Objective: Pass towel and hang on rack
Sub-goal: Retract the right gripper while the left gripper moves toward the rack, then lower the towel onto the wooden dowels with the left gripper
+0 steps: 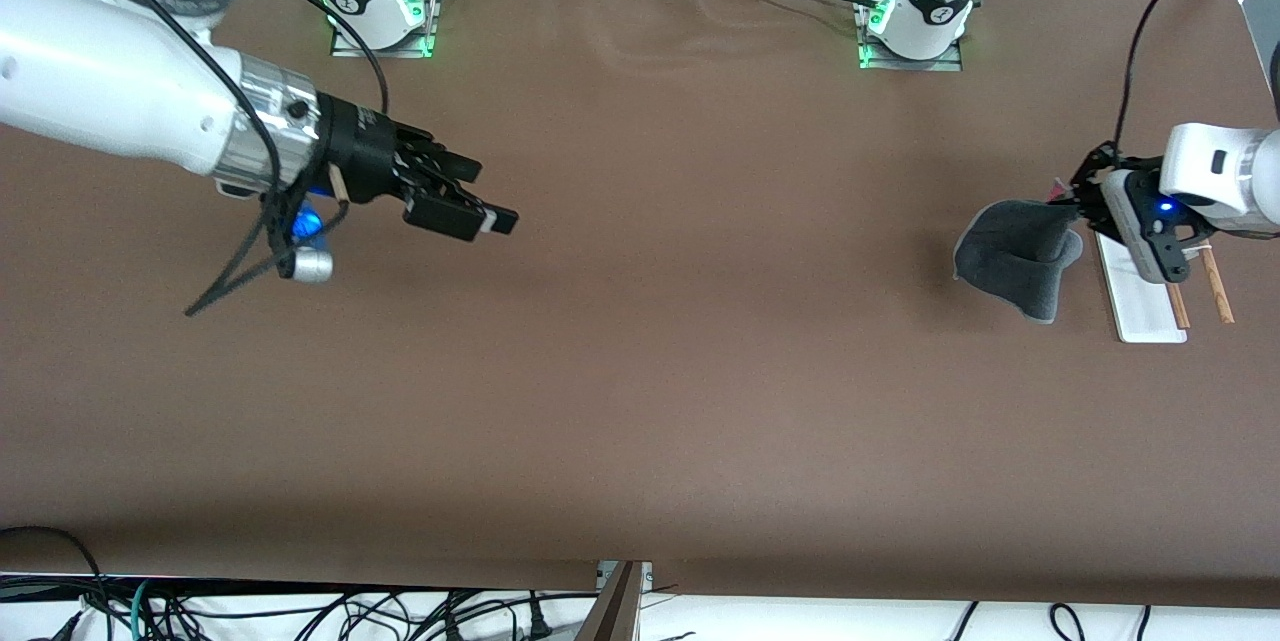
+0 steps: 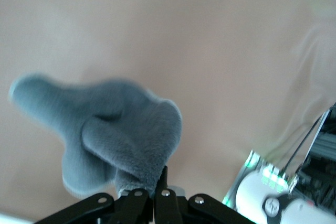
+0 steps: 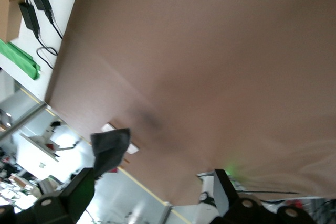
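Observation:
The towel hangs grey side out from my left gripper, which is shut on its top edge at the left arm's end of the table, beside the rack. A sliver of pink-red shows at the pinch. In the left wrist view the towel droops from the shut fingers. The rack shows its white base and two brown rods, partly hidden by the left hand. My right gripper is open and empty, over the table toward the right arm's end. In the right wrist view the towel shows small and distant.
The brown table spreads between the two arms. Both arm bases stand at its edge farthest from the front camera. Loose cables hang from the right wrist.

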You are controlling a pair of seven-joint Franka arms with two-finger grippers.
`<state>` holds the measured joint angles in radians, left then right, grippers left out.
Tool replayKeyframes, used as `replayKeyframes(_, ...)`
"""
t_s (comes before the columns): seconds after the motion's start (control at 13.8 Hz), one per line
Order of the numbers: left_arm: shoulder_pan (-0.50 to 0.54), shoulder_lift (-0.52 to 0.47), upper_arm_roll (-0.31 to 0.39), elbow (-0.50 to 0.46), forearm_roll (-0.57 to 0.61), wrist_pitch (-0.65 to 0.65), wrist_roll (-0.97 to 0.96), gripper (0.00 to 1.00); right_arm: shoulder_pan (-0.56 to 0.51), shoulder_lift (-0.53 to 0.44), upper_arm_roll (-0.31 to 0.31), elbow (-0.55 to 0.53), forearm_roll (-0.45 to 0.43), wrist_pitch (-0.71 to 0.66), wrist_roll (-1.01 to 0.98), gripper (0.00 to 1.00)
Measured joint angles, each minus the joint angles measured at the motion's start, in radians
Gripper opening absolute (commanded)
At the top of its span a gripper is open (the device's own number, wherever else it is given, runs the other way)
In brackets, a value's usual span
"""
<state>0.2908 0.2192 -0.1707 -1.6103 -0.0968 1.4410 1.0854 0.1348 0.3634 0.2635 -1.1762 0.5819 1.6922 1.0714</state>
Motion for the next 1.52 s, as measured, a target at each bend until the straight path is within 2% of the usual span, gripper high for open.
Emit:
replayKeyframes(0.22,0.003,0.062,-0.009,0.046,0.199,-0.091,0.061,0.0,-0.006,-0.09,-0.071,-0.066,-0.063,-0.112,-0.21,1.0)
replayKeyframes(0.36,0.002,0.093,-0.015,0.079,0.3,-0.128,0.078,0.0,-0.034,-0.153,-0.098,-0.139,-0.135,-0.174,-0.39,1.0)
replayKeyframes(0.65,-0.006,0.113,-0.018,0.119,0.521,-0.163,0.232,0.0,-0.076,-0.243,-0.113,-0.239,-0.343,-0.22,-0.663,1.0)
replayKeyframes(0.87,-0.071,0.117,-0.026,0.149,0.678,-0.218,0.28,0.0,-0.076,-0.285,-0.126,-0.277,-0.493,-0.226,-0.823,1.0)
replayKeyframes(1.16,-0.099,0.117,-0.011,0.157,0.763,-0.256,0.28,0.0,-0.079,-0.294,-0.193,-0.294,-0.553,-0.231,-0.956,1.0)
replayKeyframes(1.38,-0.089,0.117,0.003,0.166,0.862,-0.319,0.28,0.0,-0.078,-0.294,-0.195,-0.3,-0.561,-0.233,-0.961,1.0)
replayKeyframes(1.52,-0.081,0.117,0.004,0.177,0.878,-0.338,0.279,0.0,-0.076,-0.294,-0.193,-0.3,-0.569,-0.232,-0.961,1.0)
